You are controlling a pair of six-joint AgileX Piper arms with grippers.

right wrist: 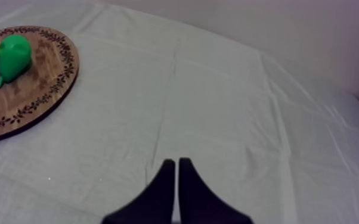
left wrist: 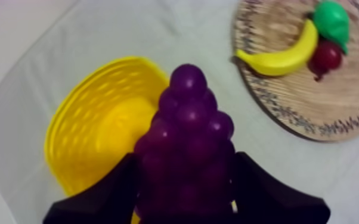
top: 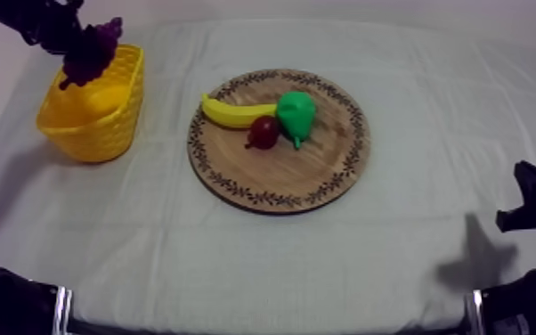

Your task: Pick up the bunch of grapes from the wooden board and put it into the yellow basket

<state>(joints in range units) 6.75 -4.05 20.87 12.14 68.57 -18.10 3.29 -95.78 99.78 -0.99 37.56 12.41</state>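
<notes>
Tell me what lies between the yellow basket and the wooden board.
Only bare cloth lies between the yellow basket and the wooden board, as the top view and the left wrist view both show.

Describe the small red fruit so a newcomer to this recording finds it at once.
Find the round wooden board with the patterned rim, central in the top view. Three toy fruits lie on it: a yellow banana, a green pear and, close by both, the small red fruit. It alone is dark red and round.
</notes>
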